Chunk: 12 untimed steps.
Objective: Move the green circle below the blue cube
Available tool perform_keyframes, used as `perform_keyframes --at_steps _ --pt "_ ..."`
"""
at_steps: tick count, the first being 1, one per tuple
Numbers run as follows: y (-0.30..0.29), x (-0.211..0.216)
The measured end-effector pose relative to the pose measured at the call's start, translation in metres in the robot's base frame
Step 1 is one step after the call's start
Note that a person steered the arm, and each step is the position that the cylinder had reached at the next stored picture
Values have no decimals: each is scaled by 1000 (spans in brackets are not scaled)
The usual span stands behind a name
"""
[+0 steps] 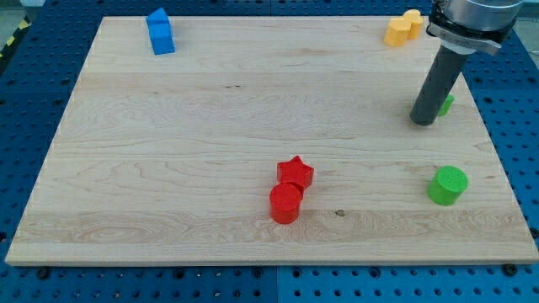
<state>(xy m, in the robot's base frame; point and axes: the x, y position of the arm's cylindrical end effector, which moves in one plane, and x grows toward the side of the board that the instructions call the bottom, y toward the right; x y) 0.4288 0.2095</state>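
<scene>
The arm carries no pincer, only a rod whose tip sits far right on the desk, touching a partly hidden green block, so it risks shoving that instead of the green circle near right, well apart from the far-left blue cube.

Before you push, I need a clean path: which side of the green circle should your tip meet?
Its right face. The green circle is a low upright cylinder near the view's right edge; the blue cube sits top left, so push leftward. My tip stands above it, apart.
</scene>
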Motion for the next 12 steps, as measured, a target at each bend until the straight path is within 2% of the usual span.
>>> perform_keyframes --at_steps 1,2,3,4,5,10,12 --pt "0 11" --pt "21 47" --pt "63 91" --pt "64 155" --pt "58 162" --pt "-32 86" --pt "-90 67"
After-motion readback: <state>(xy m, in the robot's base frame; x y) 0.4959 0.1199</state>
